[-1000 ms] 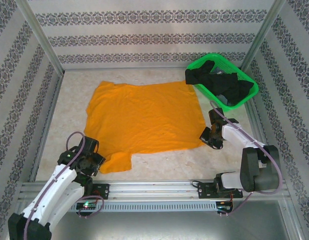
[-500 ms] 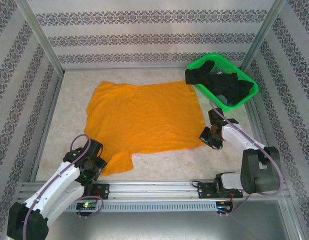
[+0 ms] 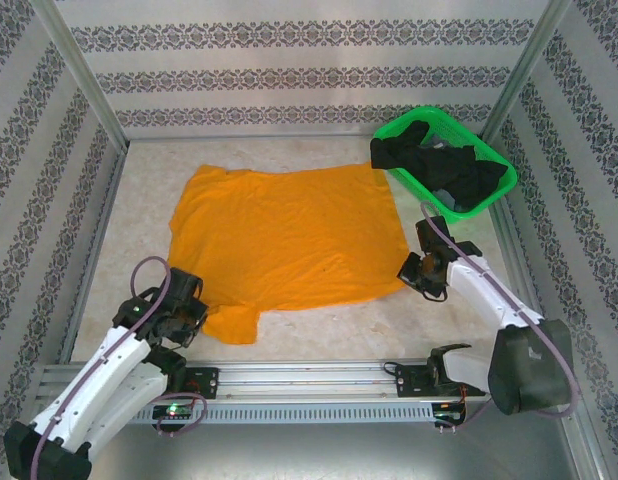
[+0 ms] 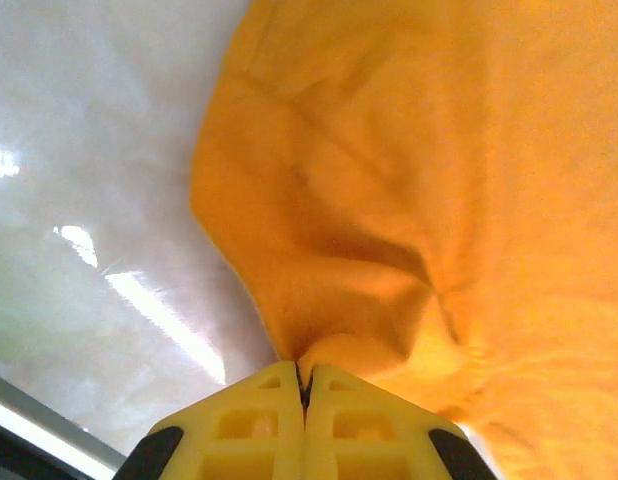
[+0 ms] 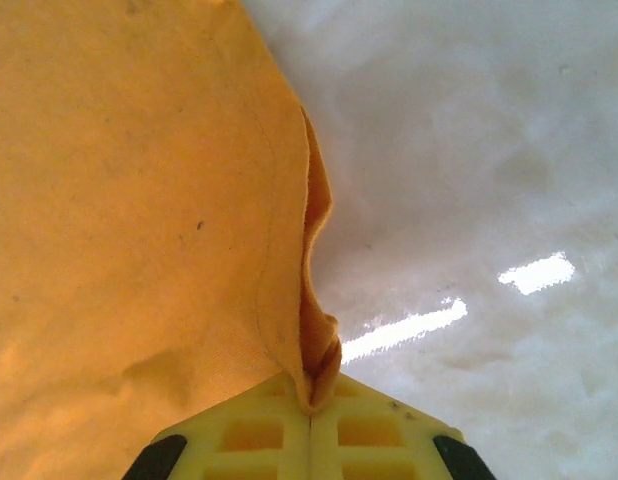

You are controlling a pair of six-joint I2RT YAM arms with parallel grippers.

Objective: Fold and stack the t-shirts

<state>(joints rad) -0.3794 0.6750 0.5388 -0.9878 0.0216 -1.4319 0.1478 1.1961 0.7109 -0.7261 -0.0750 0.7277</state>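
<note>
- Mustard-orange t-shirt (image 3: 289, 235) lay spread flat on the table (image 3: 339, 325), just left of the green basket (image 3: 494, 153), far-right corner close to its rim.
- Black t-shirts (image 3: 444, 170) were heaped inside the basket.
- I saw the left gripper (image 3: 194, 318) (image 4: 305, 372) well apart from the basket, jaws pressed together, pinching the shirt's near-left sleeve.
- Right gripper (image 3: 414, 272) (image 5: 310, 395) sat near the basket, on the arm-base side, jaws clamped on the shirt's near-right hem corner.
</note>
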